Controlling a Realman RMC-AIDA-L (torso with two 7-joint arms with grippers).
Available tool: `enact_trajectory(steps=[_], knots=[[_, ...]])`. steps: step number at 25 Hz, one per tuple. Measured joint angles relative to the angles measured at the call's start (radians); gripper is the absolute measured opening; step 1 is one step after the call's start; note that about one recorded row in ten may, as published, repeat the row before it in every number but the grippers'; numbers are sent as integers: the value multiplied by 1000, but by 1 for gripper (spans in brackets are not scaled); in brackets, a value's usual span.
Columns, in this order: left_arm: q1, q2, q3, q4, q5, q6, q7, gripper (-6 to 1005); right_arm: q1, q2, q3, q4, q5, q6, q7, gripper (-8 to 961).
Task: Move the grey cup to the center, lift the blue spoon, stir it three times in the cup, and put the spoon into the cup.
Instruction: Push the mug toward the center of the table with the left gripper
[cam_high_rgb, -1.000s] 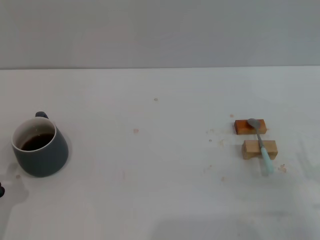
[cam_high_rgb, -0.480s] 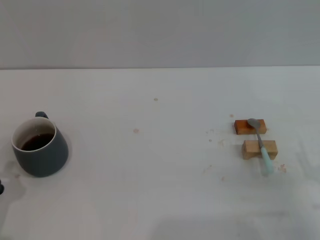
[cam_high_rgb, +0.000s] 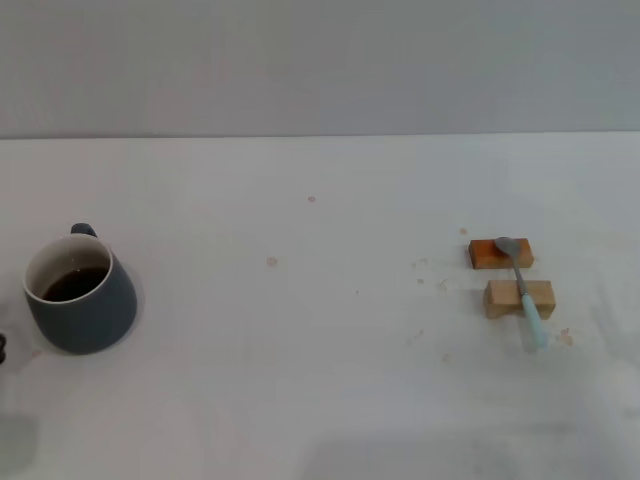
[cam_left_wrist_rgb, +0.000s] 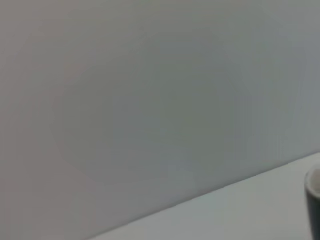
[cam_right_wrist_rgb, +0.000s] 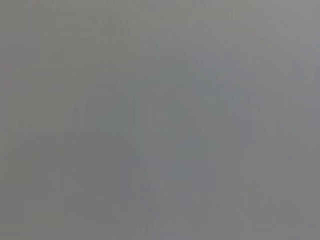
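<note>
1. Head view: soft, even, diffuse light; the white bench (cam_high_rgb: 320, 380) looks bright without glare.
2. The grey cup (cam_high_rgb: 80, 295) casts only a faint shadow.
3. Both wrist views are blurred, dim and grey.

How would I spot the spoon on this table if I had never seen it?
Start at the white table and look to its right side, far from the grey cup on the left. Two small wooden blocks sit there, one behind the other. The spoon lies across both, and it alone is slim, with a grey metal bowl and a pale blue handle.
</note>
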Motion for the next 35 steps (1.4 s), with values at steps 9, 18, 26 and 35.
enact_trajectory(steps=[9, 18, 26, 35], knots=[[-30, -1, 30, -11, 11, -20, 31, -2, 0, 0, 0, 1, 0, -1, 0, 758], [-49, -3, 114, -14, 12, -19, 35, -2, 1, 1, -17, 0, 6, -2, 0, 758], [-48, -4, 193, -58, 19, 17, 36, -2, 2, 1, -23, 2, 7, -2, 0, 757], [-51, -1, 184, -37, 13, 9, 38, -2, 2, 1, -23, 1, 8, -9, 0, 757]])
